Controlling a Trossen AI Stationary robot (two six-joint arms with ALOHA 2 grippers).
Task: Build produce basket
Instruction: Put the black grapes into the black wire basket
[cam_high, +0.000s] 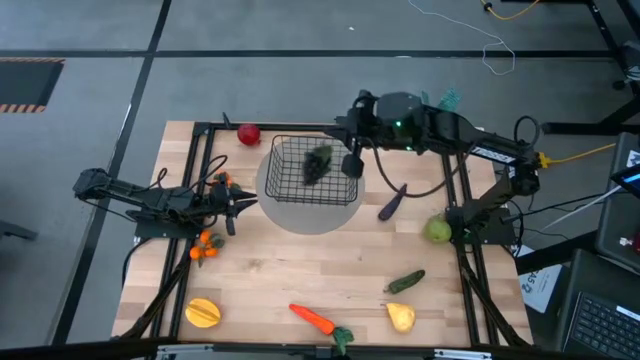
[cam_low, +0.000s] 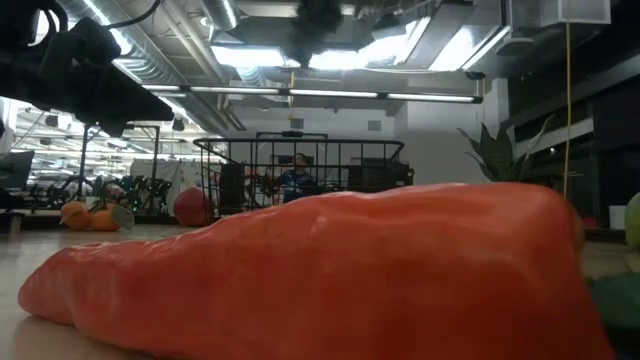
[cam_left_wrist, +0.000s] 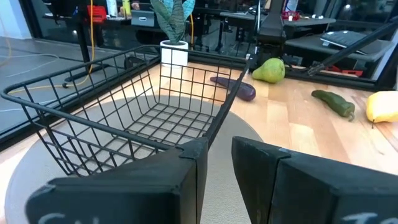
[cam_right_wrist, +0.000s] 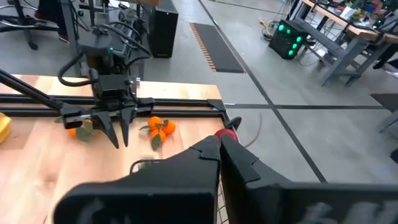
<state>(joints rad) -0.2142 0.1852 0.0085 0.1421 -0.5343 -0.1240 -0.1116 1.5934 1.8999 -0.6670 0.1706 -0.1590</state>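
High view: right fingers (cam_high: 352, 166) closed over basket (cam_high: 300, 178); left fingers (cam_high: 236, 205) apparently parted, empty.

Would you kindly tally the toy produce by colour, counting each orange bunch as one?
Red: 1, apple
Purple: 1, eggplant
Dark: 1, grapes
Green: 2, green pear, cucumber
Yellow: 2, yellow pear, yellow fruit
Orange: 3, carrot, far orange bunch, near orange bunch
Total: 10

Tabletop (cam_high: 300, 280) of pale, matt wood planks with visible grain, framed by black metal rails; at its far edge, a basket (cam_high: 300, 168) of thin black wire mesh on a smooth, matt grey round mat (cam_left_wrist: 261, 134). Carrot (cam_low: 320, 270), smooth orange plastic with a dull sheen; pear (cam_left_wrist: 270, 70) and eggplant (cam_left_wrist: 233, 87), faintly glossy. Gripper fingers (cam_left_wrist: 267, 180), matt black plastic.
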